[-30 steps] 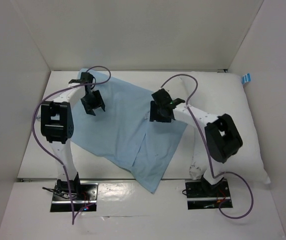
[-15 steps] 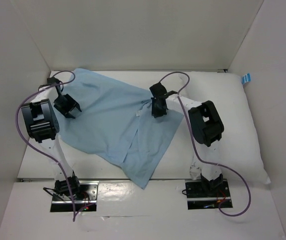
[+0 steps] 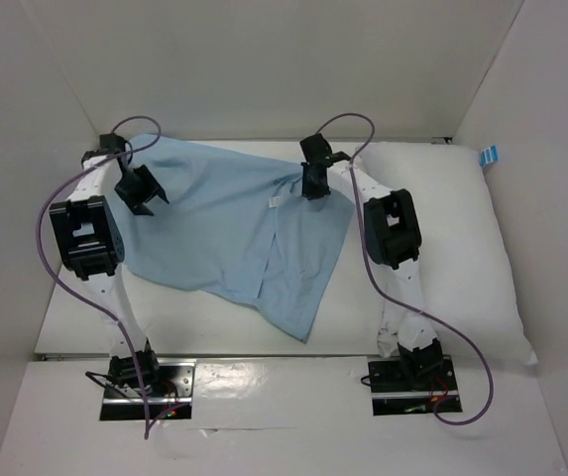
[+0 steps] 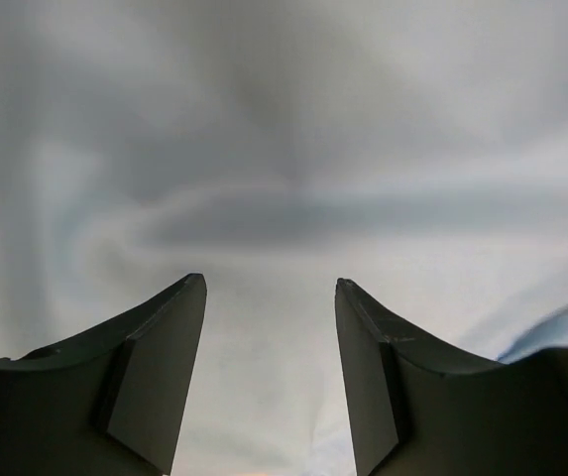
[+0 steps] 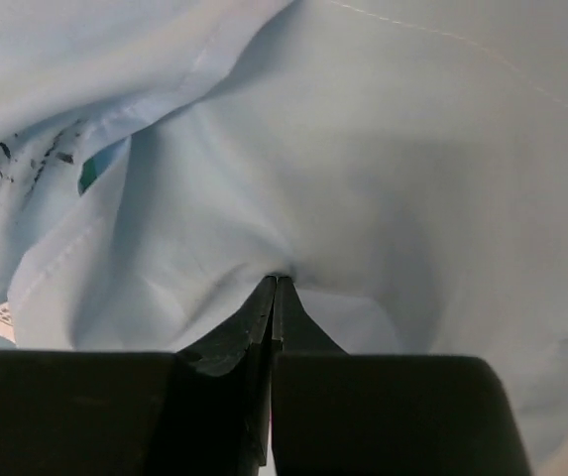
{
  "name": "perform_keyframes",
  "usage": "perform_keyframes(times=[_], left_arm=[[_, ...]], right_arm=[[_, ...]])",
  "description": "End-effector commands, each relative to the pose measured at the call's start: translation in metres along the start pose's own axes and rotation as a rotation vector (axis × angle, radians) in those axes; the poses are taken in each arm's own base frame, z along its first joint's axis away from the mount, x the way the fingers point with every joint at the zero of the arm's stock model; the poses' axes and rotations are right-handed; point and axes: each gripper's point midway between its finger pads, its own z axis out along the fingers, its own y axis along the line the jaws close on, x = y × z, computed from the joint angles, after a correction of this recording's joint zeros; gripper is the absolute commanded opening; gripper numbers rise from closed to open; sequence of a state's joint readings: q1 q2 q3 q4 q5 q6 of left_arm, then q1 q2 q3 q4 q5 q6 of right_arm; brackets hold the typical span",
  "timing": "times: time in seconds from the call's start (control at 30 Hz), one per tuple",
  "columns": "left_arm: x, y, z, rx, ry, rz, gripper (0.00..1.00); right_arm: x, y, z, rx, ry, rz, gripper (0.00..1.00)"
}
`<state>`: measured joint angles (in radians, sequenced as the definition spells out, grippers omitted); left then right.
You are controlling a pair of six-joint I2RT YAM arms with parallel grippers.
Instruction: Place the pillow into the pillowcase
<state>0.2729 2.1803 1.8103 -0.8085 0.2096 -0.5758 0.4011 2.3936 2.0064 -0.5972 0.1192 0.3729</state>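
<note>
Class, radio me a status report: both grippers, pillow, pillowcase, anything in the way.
Right gripper shut on pillowcase. Left gripper open above it. Pillow outside, at right. No obstruction seen.

The pillowcase [image 3: 234, 228] lies spread across the middle of the table, light blue face up, wrinkled, one corner pointing toward the near edge; its far right edge is bunched into folds, showing a sliver of green pattern; the plump white pillow [image 3: 462, 248] lies lengthwise along the right side, just beside it.

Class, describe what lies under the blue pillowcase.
Only white table shows around the pillowcase; the pillow lies to its right. Anything directly beneath the cloth is covered and cannot be seen.
</note>
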Motion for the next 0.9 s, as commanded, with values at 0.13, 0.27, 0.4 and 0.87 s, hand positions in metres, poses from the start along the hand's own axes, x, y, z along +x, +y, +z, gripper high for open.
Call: perform_keyframes(times=[0.13,0.27,0.4,0.87], left_arm=[[0.072,-0.114,-0.095,0.058,-0.166,0.420,0.74],[0.113,-0.127,-0.100,0.120,-0.110,0.483,0.74],[0.142,-0.135,-0.090,0.149,-0.042,0.516,0.74],[0.183,-0.139,-0.089,0.146,0.004,0.608,0.73]], right_arm=[[-0.041,0.039,-0.114,-0.108,-0.189,-0.053,0.47],[-0.012,0.066,-0.120,-0.188,-0.160,-0.074,0.70],[0.006,0.084,-0.085,-0.155,-0.085,-0.083,0.72],[0.000,0.070,-0.056,-0.080,-0.097,-0.022,0.00]])
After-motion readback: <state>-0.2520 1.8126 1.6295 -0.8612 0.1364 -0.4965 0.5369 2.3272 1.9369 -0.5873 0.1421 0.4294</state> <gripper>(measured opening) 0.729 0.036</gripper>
